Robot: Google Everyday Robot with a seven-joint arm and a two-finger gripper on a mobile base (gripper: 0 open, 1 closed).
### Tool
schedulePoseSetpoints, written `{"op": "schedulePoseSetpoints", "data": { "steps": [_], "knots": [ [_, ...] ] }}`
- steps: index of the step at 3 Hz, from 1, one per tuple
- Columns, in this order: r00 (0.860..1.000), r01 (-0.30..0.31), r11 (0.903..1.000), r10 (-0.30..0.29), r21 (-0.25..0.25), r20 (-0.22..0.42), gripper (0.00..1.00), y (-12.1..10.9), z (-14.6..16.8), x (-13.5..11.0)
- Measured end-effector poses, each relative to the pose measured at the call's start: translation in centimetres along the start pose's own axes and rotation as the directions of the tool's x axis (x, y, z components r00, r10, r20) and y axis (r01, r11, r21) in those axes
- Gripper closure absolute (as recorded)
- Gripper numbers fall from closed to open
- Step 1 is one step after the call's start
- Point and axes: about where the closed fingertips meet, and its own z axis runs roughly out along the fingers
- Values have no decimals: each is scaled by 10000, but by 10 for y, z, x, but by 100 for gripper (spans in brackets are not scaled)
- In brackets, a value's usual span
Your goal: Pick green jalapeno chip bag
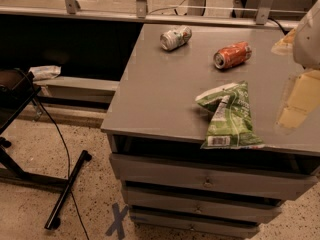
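Where the counter (150,99) ends at its front edge, the green jalapeno chip bag (229,115) lies crumpled. Its lower end, with the white barcode panel, reaches the lip and seems to hang just past it above the drawers (210,181). The bag sits right of the middle, with bare grey surface to its left and behind it.

Farther back, an orange can (232,55) lies on its side, well apart from the bag. A silver-green can (175,37) lies on its side near the back edge, left of the orange one.

The pincer (300,101) shows as a pale, yellowish shape at the right border of the view. It is over the counter's right side, near the bag but apart from it; whether it stands wide or narrow I cannot tell.

Left of the counter lies open speckled floor (30,149), crossed by a black stand (67,191) and a thin cable (56,130). A small whitish wrapper (45,72) rests on a low ledge (80,86) at the far left.
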Motion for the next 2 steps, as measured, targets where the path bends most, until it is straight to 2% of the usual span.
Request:
{"op": "schedulePoseSetpoints", "data": {
  "steps": [1, 2],
  "knots": [
    [10000, 0, 10000, 0, 0, 0, 0, 0, 0, 0],
    [9995, 205, 9997, -201, -157, 242, 0, -12, 38, -15]
  ]
}}
